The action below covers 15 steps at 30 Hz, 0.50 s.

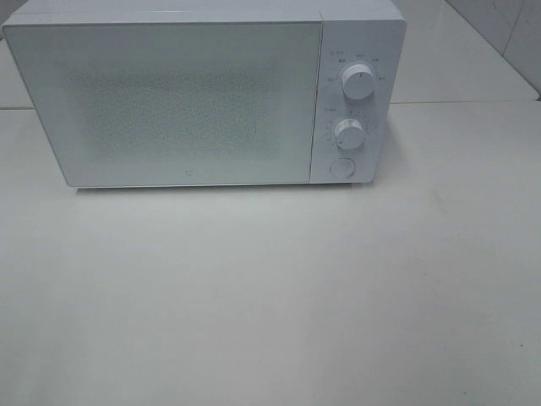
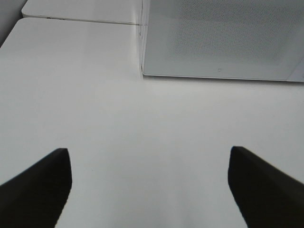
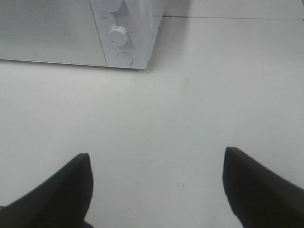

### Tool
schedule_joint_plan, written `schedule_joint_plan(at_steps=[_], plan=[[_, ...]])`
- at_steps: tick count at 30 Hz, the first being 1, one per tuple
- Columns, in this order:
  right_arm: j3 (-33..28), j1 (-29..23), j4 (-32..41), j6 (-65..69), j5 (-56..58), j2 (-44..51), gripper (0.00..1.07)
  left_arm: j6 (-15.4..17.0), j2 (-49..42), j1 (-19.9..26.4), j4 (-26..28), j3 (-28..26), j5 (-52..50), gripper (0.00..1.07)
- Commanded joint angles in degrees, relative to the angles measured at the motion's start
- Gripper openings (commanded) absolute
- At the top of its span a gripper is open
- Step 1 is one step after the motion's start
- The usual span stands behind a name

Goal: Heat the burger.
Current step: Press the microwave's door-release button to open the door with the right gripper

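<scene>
White boxy microwave oven point(image 1: 169, 101) is sitting at the back of the pale tabletop point(image 1: 270, 296), its frosted door lying shut. A round white upper knob point(image 1: 358, 83), a lower knob point(image 1: 348, 133) and a round button point(image 1: 341, 167) are running down its right panel. Your left gripper point(image 2: 147, 152) is hovering over bare table, dark fingers spread wide, holding nothing. Your right gripper point(image 3: 156, 153) is hanging likewise, empty, facing the knob end. Burger: no view is showing it, so you cannot tell where it is sitting.

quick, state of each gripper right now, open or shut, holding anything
left gripper: open, holding nothing
right gripper: open, holding nothing
</scene>
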<state>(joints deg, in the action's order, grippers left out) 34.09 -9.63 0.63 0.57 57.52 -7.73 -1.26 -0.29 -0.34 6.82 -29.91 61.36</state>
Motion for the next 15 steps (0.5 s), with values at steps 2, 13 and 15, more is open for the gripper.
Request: schedule_joint_plan(at_steps=[2, 13, 15], plan=[[-2.8, 3.6, -0.6, 0.3, 0.2, 5.7, 0.72, -0.1, -1.1, 0.0, 0.5, 0.3, 0.1, 0.82], [-5.8, 4.2, -1.0, 0.3, -2.6, 9.4, 0.72, -0.1, -0.8, 0.0, 0.6, 0.3, 0.1, 0.82], [-5.8, 4.2, -1.0, 0.3, -2.6, 9.4, 0.72, -0.1, -0.4, 0.0, 0.6, 0.3, 0.1, 0.82]])
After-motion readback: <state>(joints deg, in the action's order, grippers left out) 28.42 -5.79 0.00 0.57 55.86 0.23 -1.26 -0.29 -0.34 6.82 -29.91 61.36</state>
